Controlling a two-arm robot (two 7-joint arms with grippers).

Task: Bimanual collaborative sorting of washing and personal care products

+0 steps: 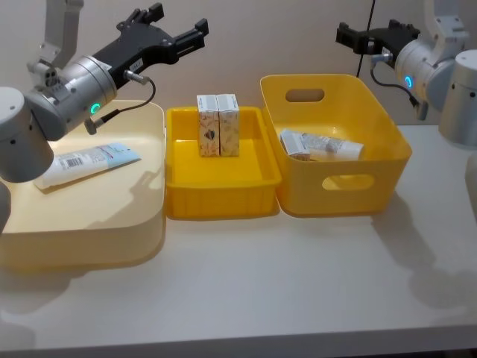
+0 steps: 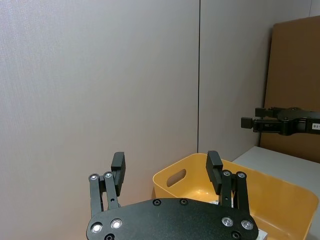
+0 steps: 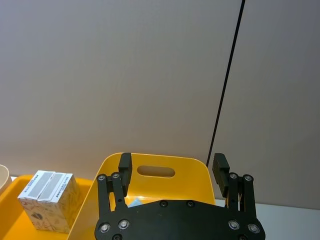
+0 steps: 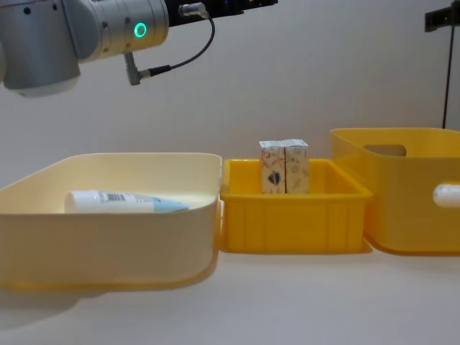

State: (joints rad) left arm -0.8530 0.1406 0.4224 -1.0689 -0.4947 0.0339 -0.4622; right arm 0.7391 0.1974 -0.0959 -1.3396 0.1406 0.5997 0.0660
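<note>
The squeeze tube (image 1: 86,162) lies lengthwise in the cream bin (image 1: 112,224), below the empty, wide-open left gripper (image 1: 179,30).

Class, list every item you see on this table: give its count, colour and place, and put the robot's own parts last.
Cream bin: one, left of the table.
Squeeze tube: one, white and pale blue, lying in the cream bin.
Shallow yellow tray: one, centre.
Cartons: two, whitish with print, upright, side by side in the tray.
Deep yellow bin: one, right.
Tubes in deep bin: at least one, whitish.
Left hand: black, open, raised above the cream bin.
Right hand: black, open, raised above the deep bin.
</note>
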